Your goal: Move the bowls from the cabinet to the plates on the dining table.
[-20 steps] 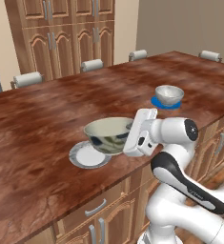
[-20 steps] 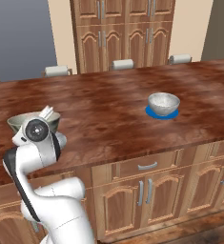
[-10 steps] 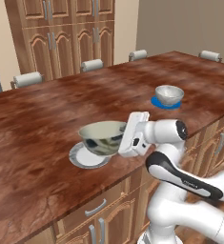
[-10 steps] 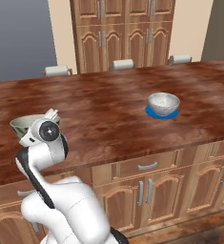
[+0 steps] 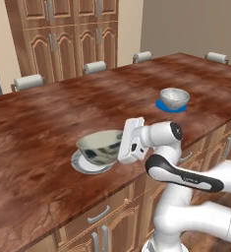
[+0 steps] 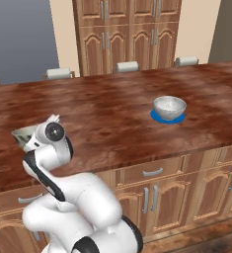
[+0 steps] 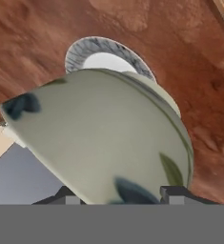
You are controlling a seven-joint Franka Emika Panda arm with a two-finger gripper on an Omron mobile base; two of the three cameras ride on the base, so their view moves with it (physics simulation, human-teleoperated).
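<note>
1. Green bowl [image 5: 101, 146], grey-green with dark markings and a cream inside, sits just over the white plate [image 5: 82, 165] near the table's [image 5: 48, 113] front edge; whether its foot touches the plate cannot be told.
2. Gripper [image 5: 121, 146] reaches in from the right of that bowl at rim height, its jaws closed on the bowl's near wall.
3. Hand view: the green bowl [image 7: 104, 143] looms large between the finger tips [image 7: 173, 193], tilted in the frame, with the white plate [image 7: 92, 52] showing past its underside on the red-brown table [image 7: 180, 57].
4. Right base view: the arm's wrist covers most of the green bowl [image 6: 21, 134], of which a sliver of rim shows at the left.
5. Speckled bowl [image 5: 174, 97] stands upright on the blue plate [image 5: 162, 106], farther along the table and well apart from the gripper; the same pair shows in the right base view, bowl [image 6: 169, 106] on plate [image 6: 159, 118].
6. Tall cupboards [image 5: 63, 34] stand behind the table.
</note>
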